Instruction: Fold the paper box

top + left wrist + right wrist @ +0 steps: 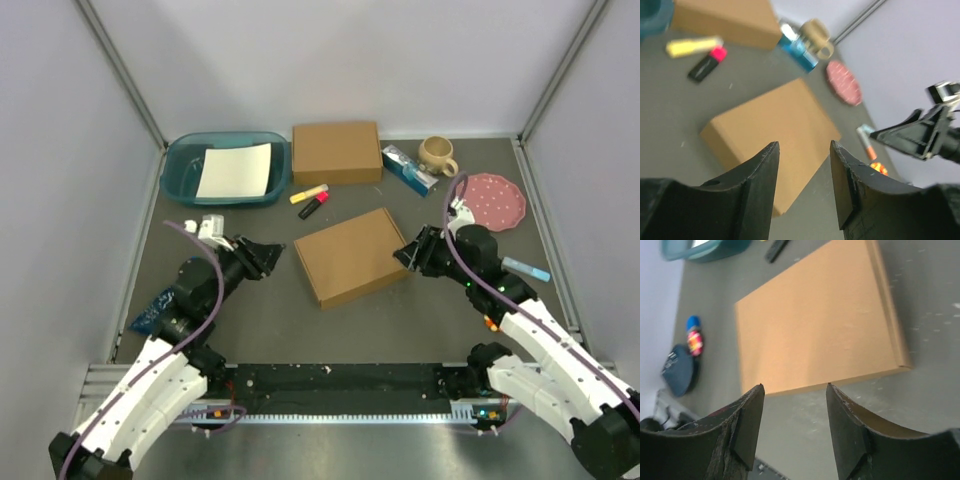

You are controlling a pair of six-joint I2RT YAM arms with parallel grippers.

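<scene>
Claws on both arms stand partly open with nothing between the fingers. The left claw [274, 252] sits near the left side of the paper box [352, 257], and the right claw [403, 254] sits just beside its right corner. Neither touches it, as far as the views show.

The paper box lies flat in the middle of the dark surface [350, 335], turned at a slant. It reads as a closed, shallow mailer: the lid is down, the side walls are square, and no flaps or tabs stick out. I judge the folding done or nearly so. Whether the front tabs are fully tucked cannot be told from here.

On the near side, bare surface runs from the box's front edge to the arm bases, the widest room for pulling back. Behind it the room is tighter. A yellow highlighter [309, 192] and a red-capped marker [314, 206] lie near its back corner, with the second cardboard box [337, 152] beyond them. A pink plate [494, 200] lies behind the right arm.
</scene>
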